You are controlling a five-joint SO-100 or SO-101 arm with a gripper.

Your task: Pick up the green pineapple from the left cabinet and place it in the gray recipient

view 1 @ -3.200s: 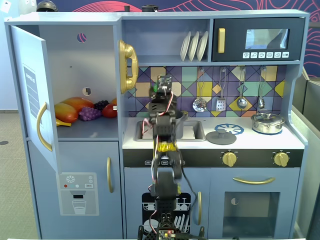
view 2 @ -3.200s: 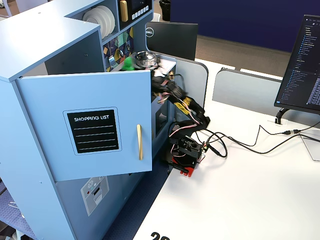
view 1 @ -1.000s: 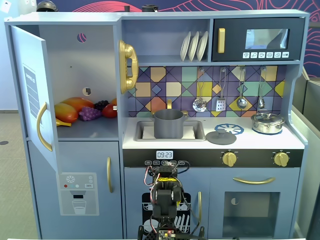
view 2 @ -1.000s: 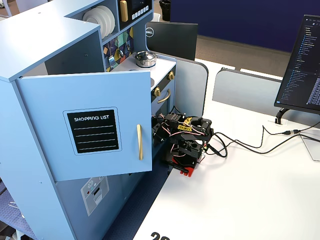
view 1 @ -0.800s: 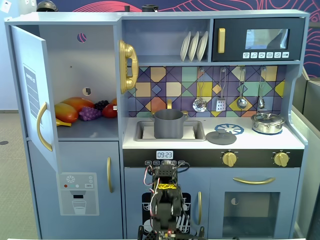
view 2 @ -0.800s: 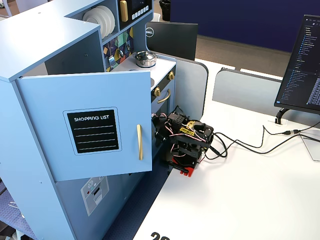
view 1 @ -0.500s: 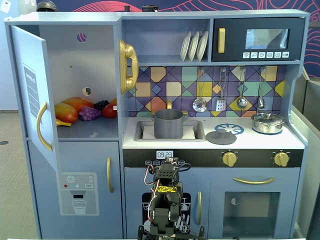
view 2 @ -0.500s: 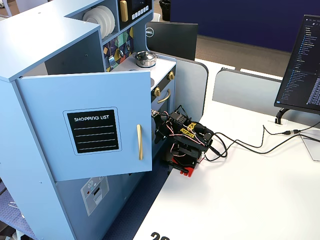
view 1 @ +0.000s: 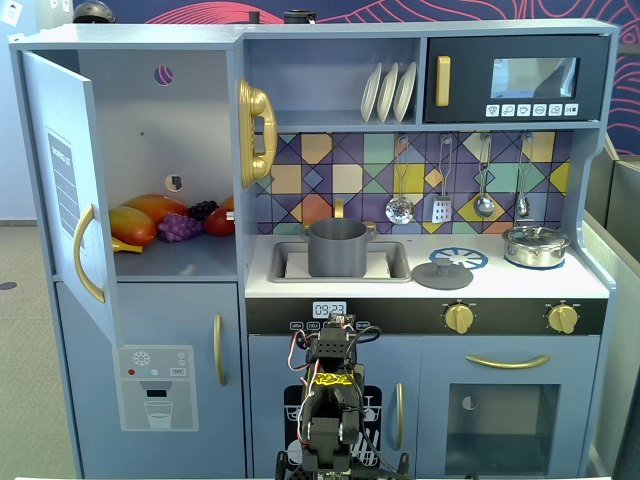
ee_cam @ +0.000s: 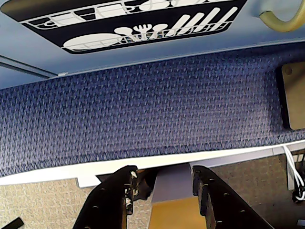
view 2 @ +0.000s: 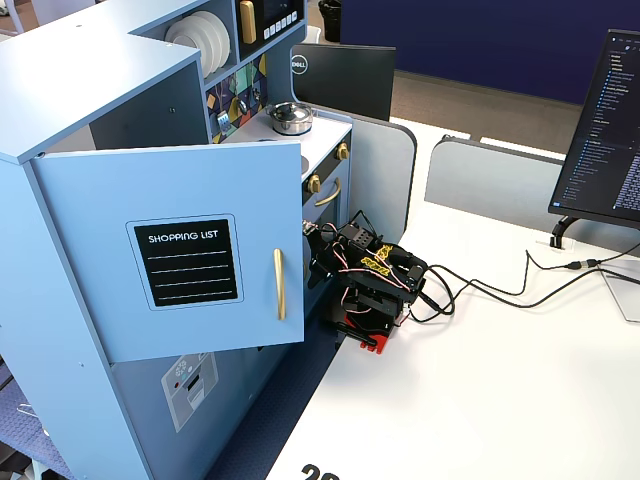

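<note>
The left cabinet (view 1: 160,140) stands with its door (view 1: 65,190) swung open; the door also shows in the other fixed view (view 2: 180,250). On its shelf lie a yellow-orange mango (view 1: 140,218), purple grapes (view 1: 180,227) and a red fruit (view 1: 219,221). No green pineapple shows in any view. The gray recipient (view 1: 337,250) stands in the sink (view 1: 395,262). My arm (view 1: 330,400) is folded low in front of the kitchen's base. My gripper (ee_cam: 163,174) is open and empty, pointing down over the table edge toward blue carpet (ee_cam: 143,109).
A shiny lidded pot (view 1: 536,245) sits on the right burner and a gray lid (view 1: 442,273) lies beside the sink. The open fridge door juts out next to my arm (view 2: 370,280). Cables (view 2: 500,290) and a monitor (view 2: 600,130) are on the white table.
</note>
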